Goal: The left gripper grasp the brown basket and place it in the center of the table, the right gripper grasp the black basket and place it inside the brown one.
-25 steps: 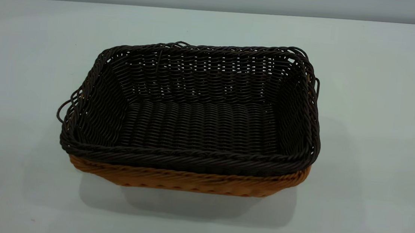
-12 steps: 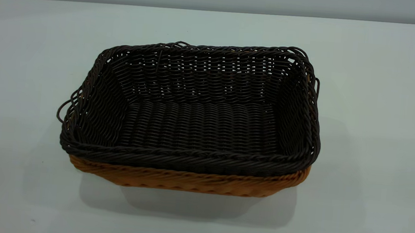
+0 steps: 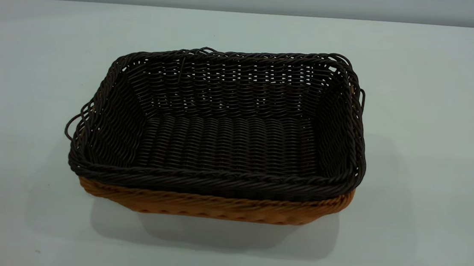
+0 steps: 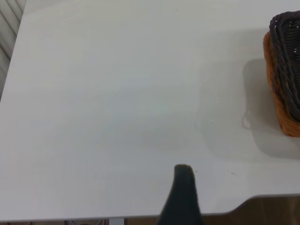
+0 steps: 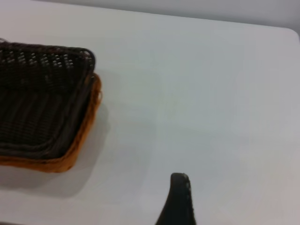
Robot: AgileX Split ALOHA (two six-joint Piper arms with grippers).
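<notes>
Over the table's (image 3: 34,46) left side, the left gripper (image 4: 183,197) hangs clear of the baskets; only one dark finger shows, so its opening cannot be judged. At centre, the black basket (image 3: 227,140) sits nested inside the brown basket (image 3: 213,206), rims nearly level. On the right, the right gripper (image 5: 178,201) hangs apart, open.
</notes>
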